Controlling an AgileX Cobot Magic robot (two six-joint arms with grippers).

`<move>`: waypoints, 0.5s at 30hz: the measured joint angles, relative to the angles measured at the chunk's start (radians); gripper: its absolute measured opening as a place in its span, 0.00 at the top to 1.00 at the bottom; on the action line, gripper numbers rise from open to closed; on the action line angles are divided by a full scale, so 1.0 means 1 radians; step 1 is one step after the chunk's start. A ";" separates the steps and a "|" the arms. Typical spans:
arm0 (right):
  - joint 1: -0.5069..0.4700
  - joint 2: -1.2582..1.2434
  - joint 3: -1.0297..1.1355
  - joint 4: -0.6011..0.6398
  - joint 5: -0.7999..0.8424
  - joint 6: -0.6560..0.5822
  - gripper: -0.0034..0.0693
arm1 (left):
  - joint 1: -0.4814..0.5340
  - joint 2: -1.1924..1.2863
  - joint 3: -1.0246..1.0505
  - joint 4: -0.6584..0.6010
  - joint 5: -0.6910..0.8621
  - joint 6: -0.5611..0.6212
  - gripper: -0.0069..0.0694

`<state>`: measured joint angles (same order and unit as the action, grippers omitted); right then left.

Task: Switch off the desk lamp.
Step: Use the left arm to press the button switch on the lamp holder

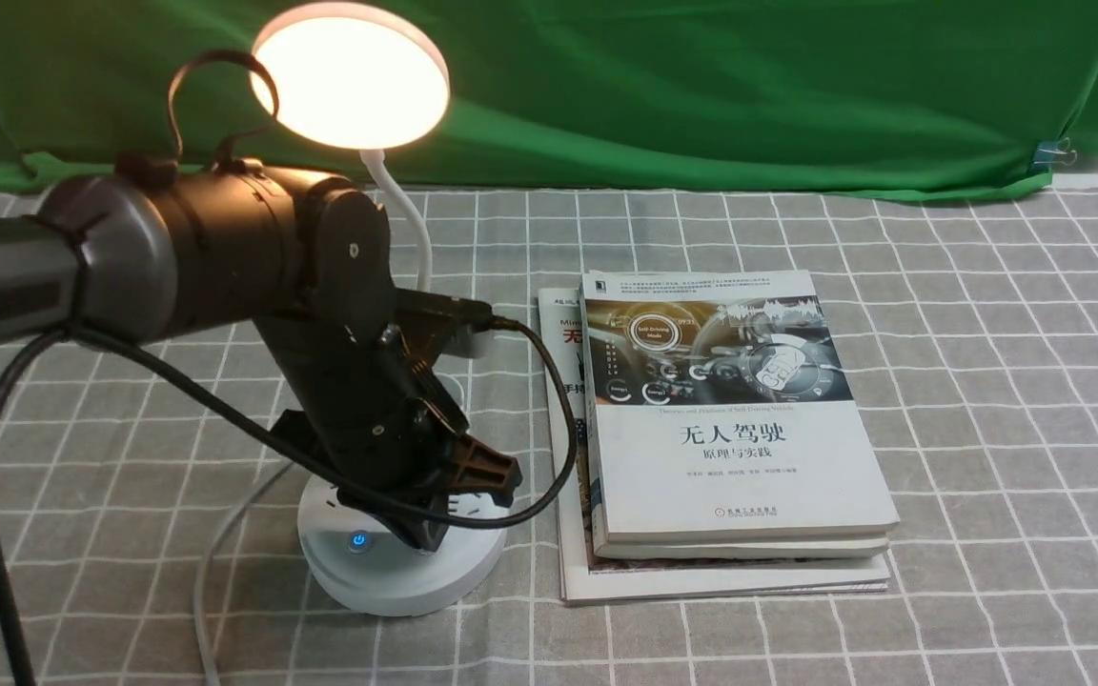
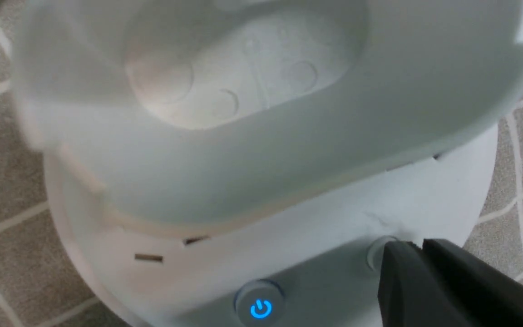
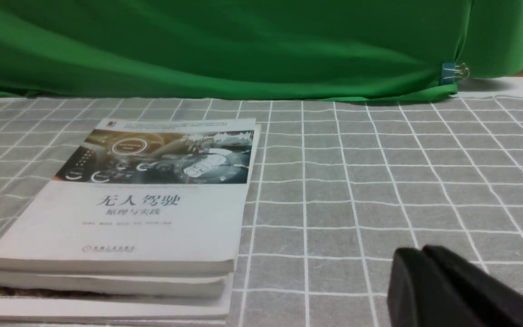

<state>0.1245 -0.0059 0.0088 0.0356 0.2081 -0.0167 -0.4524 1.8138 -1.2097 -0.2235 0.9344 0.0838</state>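
The white desk lamp stands at the left, its round disc head (image 1: 350,74) glowing, on a thin bent neck (image 1: 409,224) above a round base (image 1: 396,572). A button with a blue lit power sign (image 1: 357,542) sits on the base's front; it also shows in the left wrist view (image 2: 259,308). My left gripper (image 1: 435,534) is shut, its tips (image 2: 413,247) pressed down on a second round button (image 2: 376,252) beside the lit one. The cup holder (image 2: 225,113) fills the left wrist view above. My right gripper (image 3: 418,252) is shut and empty above the tablecloth.
A stack of books (image 1: 721,429) lies right of the lamp base; it also shows in the right wrist view (image 3: 125,213). The lamp's white cord (image 1: 211,562) trails toward the front edge. A green cloth (image 1: 701,86) hangs at the back with a clip (image 1: 1052,152).
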 joint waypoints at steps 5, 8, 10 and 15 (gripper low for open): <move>0.000 0.000 0.000 0.000 0.000 0.000 0.90 | -0.005 0.035 -0.009 0.000 0.001 0.002 0.88; 0.000 0.000 0.000 0.000 -0.001 0.000 0.90 | -0.006 0.043 -0.017 0.000 0.006 0.002 0.88; 0.000 0.000 0.000 0.000 -0.001 0.000 0.90 | -0.006 0.044 -0.019 0.001 0.007 0.002 0.88; 0.000 0.000 0.000 0.000 -0.001 0.000 0.90 | -0.011 0.013 -0.012 0.022 0.009 -0.003 0.88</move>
<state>0.1245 -0.0059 0.0088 0.0356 0.2071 -0.0167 -0.4633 1.8271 -1.2214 -0.2011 0.9430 0.0808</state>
